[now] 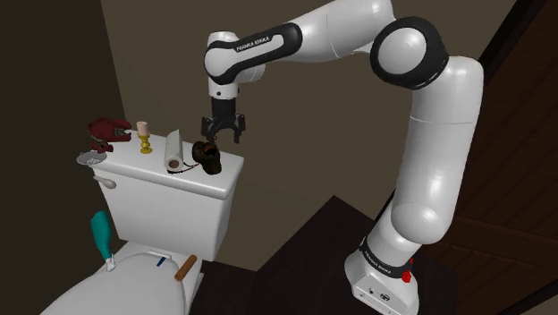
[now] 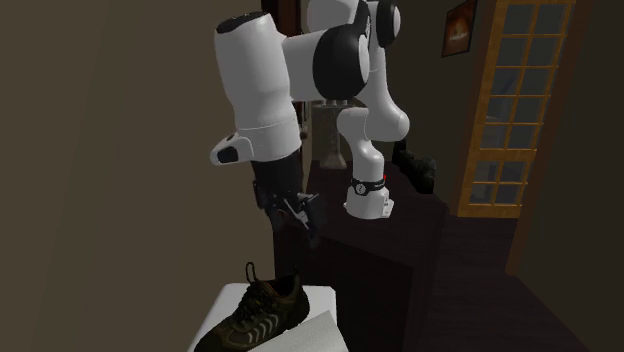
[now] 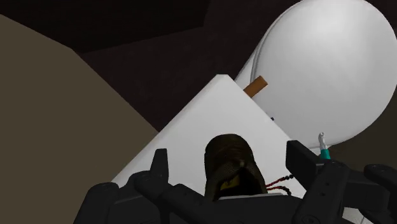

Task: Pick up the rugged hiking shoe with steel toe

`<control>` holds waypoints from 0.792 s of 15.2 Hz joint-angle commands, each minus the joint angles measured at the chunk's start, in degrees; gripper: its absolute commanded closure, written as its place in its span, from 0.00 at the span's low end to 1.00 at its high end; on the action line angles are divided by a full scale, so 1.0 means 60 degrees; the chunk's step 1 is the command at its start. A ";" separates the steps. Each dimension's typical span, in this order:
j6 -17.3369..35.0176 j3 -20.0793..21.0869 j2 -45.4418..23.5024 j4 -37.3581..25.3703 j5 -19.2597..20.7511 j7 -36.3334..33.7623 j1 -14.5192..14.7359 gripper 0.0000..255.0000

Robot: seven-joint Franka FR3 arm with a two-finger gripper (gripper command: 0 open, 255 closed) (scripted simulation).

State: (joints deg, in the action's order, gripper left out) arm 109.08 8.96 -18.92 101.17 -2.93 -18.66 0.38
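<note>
1. The shoe (image 1: 207, 157) is a dark brown hiking one. It sits on top of the white toilet tank (image 1: 170, 210), towards the end of the lid on the shoulder view's right, with a white roll (image 1: 173, 151) just beside it.
2. The tool (image 1: 224, 137) hangs right above the shoe and is spread wide. In the wrist view the two fingers (image 3: 160, 167) stand either side of the shoe without touching it, so nothing is held.
3. Handling guess:
   - It's probably fairly heavy for a shoe.
   - The sole and toe cap should be stiff, while the ankle collar and upper will squash.
   - It's not fragile.
   - The tank lid looks smooth, so a bump could slide the shoe, and it isn't far from the edge.
4. I'd take hold across the two sides around the middle or the heel part, low enough to pinch something firm. I wouldn't grab the laces or the floppy tongue, because they'd just give.
5. Some things are hard to tell:
   - The steel toe can't be confirmed from the outside.
   - In the wrist view the tool's own body covers part of the shoe.
   - The second exterior view cuts the shoe off at the bottom edge, so the sole and where it rests are out of sight.
   - In the shoulder view it's a small dark lump, and I can't tell which way it points.
</note>
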 commanded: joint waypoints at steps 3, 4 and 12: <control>-0.0014 -0.0034 -0.1559 -0.1435 -0.0016 -0.0387 0.0147 0.00; -0.0066 -0.0049 -0.1975 -0.1869 -0.0021 -0.0471 0.0183 0.00; 0.0655 -0.0086 -0.2537 -0.1698 0.0013 -0.0439 0.0220 0.00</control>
State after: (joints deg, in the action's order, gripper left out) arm 112.28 8.48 -33.63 90.80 -2.90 -21.33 1.66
